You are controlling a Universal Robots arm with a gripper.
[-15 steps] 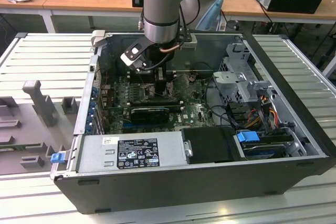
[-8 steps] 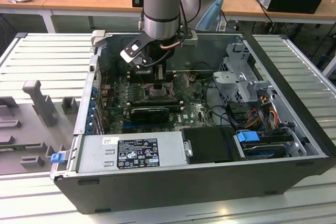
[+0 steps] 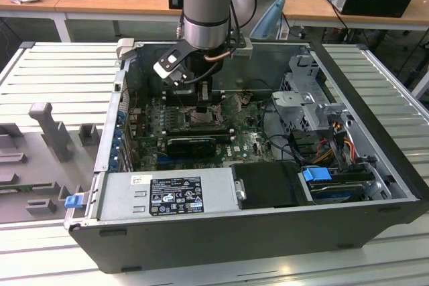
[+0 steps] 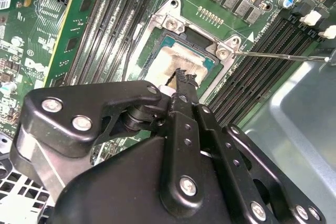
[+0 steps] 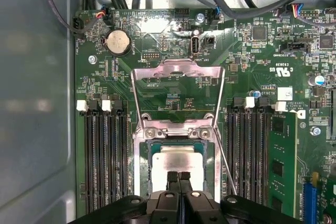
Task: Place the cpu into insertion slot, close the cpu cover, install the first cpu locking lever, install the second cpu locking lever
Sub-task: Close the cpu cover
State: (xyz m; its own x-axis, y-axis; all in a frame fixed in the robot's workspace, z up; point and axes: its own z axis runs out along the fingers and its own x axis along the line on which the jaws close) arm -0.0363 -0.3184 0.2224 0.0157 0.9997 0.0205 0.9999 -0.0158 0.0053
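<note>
The cpu lies flat in the insertion slot, its pale metal top also seen in the second wrist view. My gripper hovers just over the chip's near edge with its black fingertips pressed together and nothing between them. The cpu cover is swung open, tilted back from the socket on its hinge. A thin wire locking lever stands released beside the socket. In the exterior view the gripper reaches down into the open computer case.
Long black memory slots flank the socket on both sides. A coin battery and cables sit beyond the cover. In the case stand a black card, the power supply and a drive cage.
</note>
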